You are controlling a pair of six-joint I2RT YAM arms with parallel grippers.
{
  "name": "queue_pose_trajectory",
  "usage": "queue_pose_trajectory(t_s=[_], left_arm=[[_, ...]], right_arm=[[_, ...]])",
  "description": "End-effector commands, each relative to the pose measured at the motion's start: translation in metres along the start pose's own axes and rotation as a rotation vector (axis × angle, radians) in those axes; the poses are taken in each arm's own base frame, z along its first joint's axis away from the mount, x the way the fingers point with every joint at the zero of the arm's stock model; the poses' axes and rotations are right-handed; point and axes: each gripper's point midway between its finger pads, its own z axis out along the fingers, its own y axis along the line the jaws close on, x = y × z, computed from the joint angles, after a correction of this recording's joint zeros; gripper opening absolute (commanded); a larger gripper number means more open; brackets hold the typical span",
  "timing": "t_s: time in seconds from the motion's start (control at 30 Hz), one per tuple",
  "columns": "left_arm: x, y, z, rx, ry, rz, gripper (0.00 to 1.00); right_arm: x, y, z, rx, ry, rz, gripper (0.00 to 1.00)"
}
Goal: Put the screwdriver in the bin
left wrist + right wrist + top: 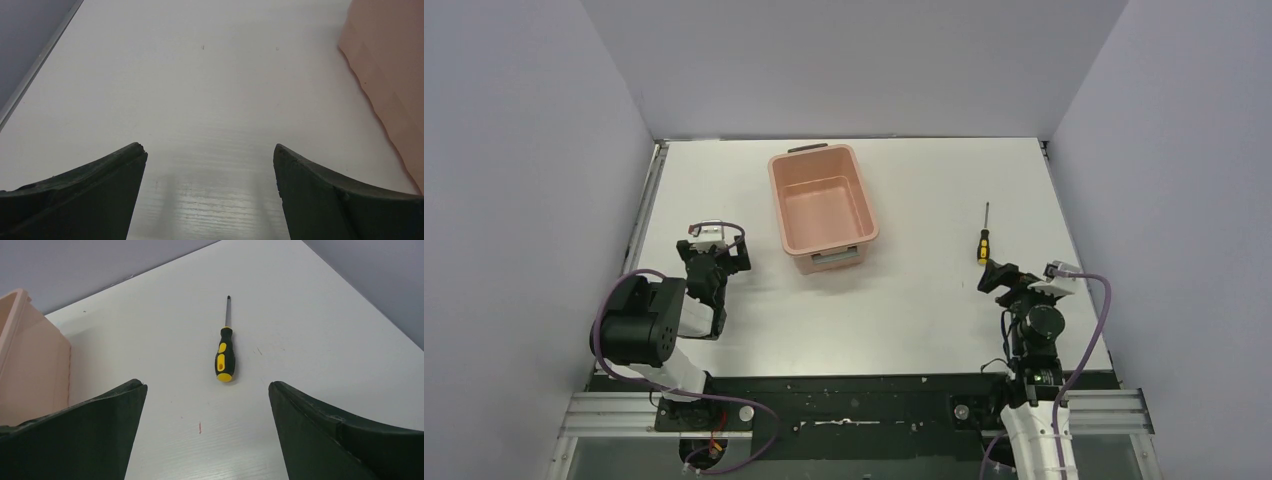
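Right gripper (206, 387) wide, empty. Screwdriver (224, 347) lies just ahead of it, handle nearest, shaft pointing away. I'd use this arm; left gripper (209, 150), also wide, is farther.

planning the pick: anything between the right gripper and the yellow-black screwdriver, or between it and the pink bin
Nothing visible. The open right gripper faces the slim yellow-and-black-handled screwdriver across bare white tabletop, and only tabletop lies between that screwdriver and the salmon-pink rectangular plastic bin.
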Motion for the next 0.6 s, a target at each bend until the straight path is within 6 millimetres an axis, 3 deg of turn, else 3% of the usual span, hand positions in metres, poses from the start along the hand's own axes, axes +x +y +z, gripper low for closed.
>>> queue_pose_trajectory(t_s=[0.0, 0.2, 0.23, 0.33, 0.4, 0.57], left_arm=[[-0.010, 0.000, 0.002, 0.006, -0.034, 0.002, 0.97], [-0.010, 0.000, 0.002, 0.005, -0.035, 0.001, 0.97], [-0.010, 0.001, 0.002, 0.004, -0.033, 0.002, 0.97], [-0.010, 0.000, 0.002, 0.005, -0.035, 0.001, 0.97], [-0.010, 0.001, 0.002, 0.005, -0.035, 0.002, 0.97], [-0.010, 0.000, 0.002, 0.005, -0.033, 0.001, 0.97]], right_arm=[[-0.026, 0.006, 0.005, 0.001, -0.056, 0.018, 1.00], [-0.060, 0.029, 0.021, -0.050, -0.007, -0.028, 1.00], [-0.074, 0.032, 0.026, -0.045, -0.007, -0.041, 1.00], [-0.081, 0.026, 0.050, 0.044, 0.115, -0.085, 1.00], [-0.077, 0.020, 0.069, 0.114, 0.239, -0.124, 1.00], [-0.023, 0.008, 0.113, 0.176, 0.631, -0.213, 1.00]])
